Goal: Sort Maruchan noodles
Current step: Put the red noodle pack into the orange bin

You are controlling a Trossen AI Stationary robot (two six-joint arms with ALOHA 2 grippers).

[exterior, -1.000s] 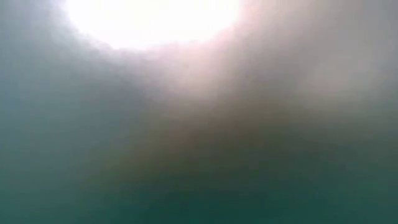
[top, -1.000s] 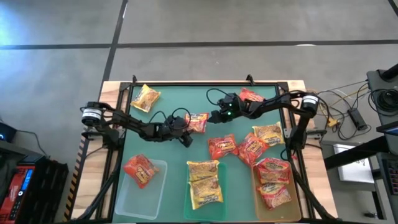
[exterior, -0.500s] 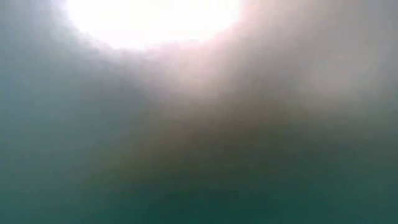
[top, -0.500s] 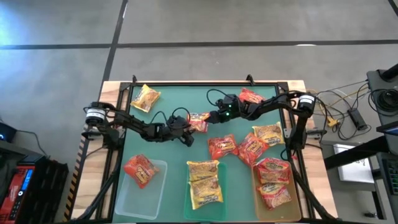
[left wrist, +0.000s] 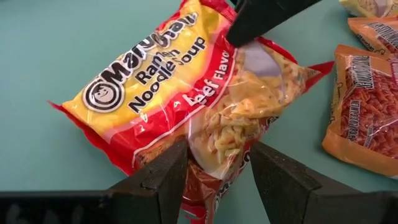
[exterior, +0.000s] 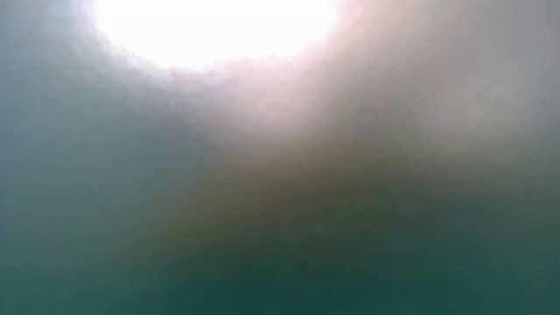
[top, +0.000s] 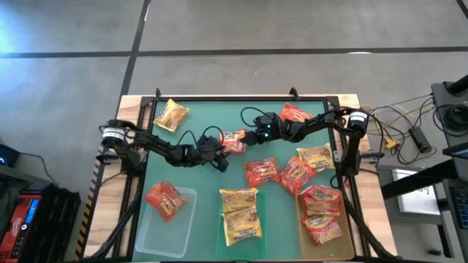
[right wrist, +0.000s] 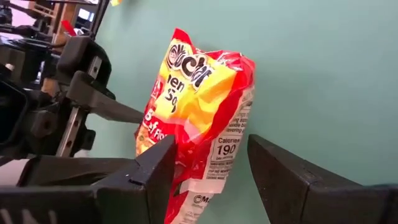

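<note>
Meanwhile we've inched the right gripper (top: 247, 137) in: both it and the left gripper (top: 221, 144) now have the beef packet (top: 233, 141) between their part-open fingers mid-mat, handover pending, several packets already sorted.

From above, the green-topped table (top: 197, 117) carries both dark arms, which meet near its middle at one red and yellow noodle packet (top: 233, 141). The left pincer (top: 219, 146) reaches it from the left, the right pincer (top: 250, 137) from the right, and both touch it at opposite ends. A yellow packet (top: 171, 115) lies alone near the far left corner, and a red packet (top: 295, 113) lies by the right arm. Along the near edge stand three trays: the left tray (top: 179, 226) holds one red-orange packet (top: 164, 199), the middle tray (top: 219, 235) holds yellow packets (top: 240, 213), and the right tray (top: 301, 226) holds red packets (top: 320, 212). Three loose packets (top: 289, 172) lie between the arms and the trays.
</note>
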